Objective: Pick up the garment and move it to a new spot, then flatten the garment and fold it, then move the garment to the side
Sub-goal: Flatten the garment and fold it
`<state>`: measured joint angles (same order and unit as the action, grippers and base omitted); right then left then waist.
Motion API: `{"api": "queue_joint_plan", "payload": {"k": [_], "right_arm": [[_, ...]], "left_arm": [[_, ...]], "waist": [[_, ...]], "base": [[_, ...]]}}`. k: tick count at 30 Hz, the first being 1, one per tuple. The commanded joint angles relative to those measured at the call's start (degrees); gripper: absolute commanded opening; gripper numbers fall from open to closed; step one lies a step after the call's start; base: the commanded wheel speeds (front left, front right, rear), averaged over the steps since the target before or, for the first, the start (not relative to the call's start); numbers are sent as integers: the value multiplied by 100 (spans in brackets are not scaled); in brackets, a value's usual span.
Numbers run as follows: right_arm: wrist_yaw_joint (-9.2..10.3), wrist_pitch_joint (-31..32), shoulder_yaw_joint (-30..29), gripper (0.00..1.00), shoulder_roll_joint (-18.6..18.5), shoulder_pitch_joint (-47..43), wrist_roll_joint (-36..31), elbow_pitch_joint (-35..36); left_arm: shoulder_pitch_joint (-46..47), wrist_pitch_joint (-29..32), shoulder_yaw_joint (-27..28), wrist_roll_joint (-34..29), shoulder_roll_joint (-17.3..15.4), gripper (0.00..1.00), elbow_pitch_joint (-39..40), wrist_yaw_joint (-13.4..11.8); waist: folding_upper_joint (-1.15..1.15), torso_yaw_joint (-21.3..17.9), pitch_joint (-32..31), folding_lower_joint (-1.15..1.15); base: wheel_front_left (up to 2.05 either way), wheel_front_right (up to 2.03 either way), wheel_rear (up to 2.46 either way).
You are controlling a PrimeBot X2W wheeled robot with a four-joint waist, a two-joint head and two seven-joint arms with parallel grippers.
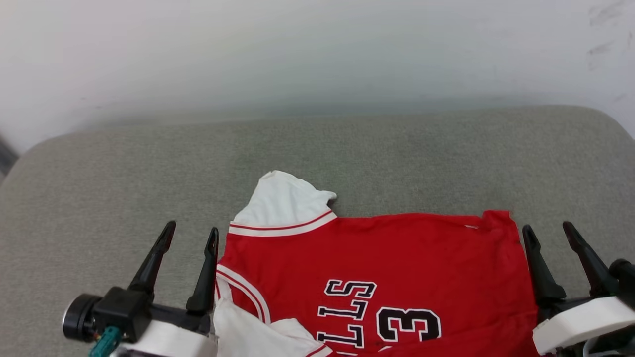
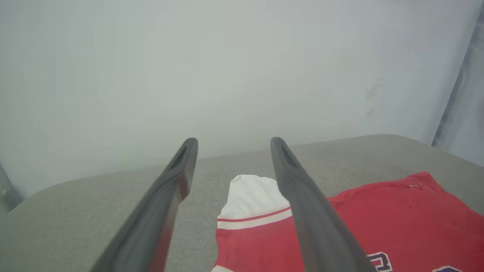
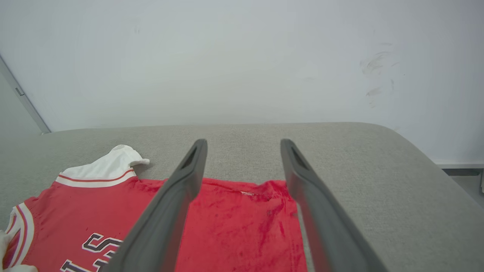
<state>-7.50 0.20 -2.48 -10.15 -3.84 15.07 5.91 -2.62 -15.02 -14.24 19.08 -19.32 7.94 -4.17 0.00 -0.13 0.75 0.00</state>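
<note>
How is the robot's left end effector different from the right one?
The left end effector sits by the garment's white sleeve; the right end effector sits by its plain red edge. The left's base looks mostly black, with a teal plug; the right's looks mostly white. Both are open, holding nothing.

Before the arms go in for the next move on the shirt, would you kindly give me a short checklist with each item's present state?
1. The left gripper is open and empty: ok.
2. The right gripper is open and empty: ok.
3. The red body of the shirt lies flat on the cushion: not ok, its far right corner is rumpled.
4. The far sleeve is spread flat: not ok, its tip is curled.
5. The near sleeve is spread flat: not ok, it is bunched beside the left gripper.
6. The shirt's near edge is straight: cannot tell, it is cut off at the bottom of the head view.
</note>
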Motion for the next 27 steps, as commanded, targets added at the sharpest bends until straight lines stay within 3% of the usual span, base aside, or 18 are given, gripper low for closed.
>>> {"api": "queue_joint_plan", "payload": {"k": [1,5,12,17,21,27], "right_arm": [[2,-58,30,100,13,109,-19,8],[2,-158,92,100,-7,259,-64,33],[2,-218,179,100,-35,585,-128,108],[3,-322,383,100,43,868,-220,67],[3,-474,481,100,122,1069,-242,13],[3,-728,551,100,251,1164,-269,-150]], "left_arm": [[185,-16,23,-56,-38,100,-66,84],[725,81,28,184,-127,100,-351,498],[2390,1627,-171,502,-856,100,-976,1039],[3587,2877,-531,1042,-1463,100,-1553,1150],[4423,3768,-1148,1513,-2121,100,-1774,1157],[5221,5202,-1849,2349,-2681,100,-2059,1160]], "waist": [[0,-111,137,0],[0,-293,484,0],[0,-656,1322,0],[0,-976,1884,0],[0,-1253,2239,0],[0,-1542,2573,0]], "base": [[0,0,0],[0,0,0],[0,0,0],[0,0,0],[0,0,0],[0,0,0]]}}
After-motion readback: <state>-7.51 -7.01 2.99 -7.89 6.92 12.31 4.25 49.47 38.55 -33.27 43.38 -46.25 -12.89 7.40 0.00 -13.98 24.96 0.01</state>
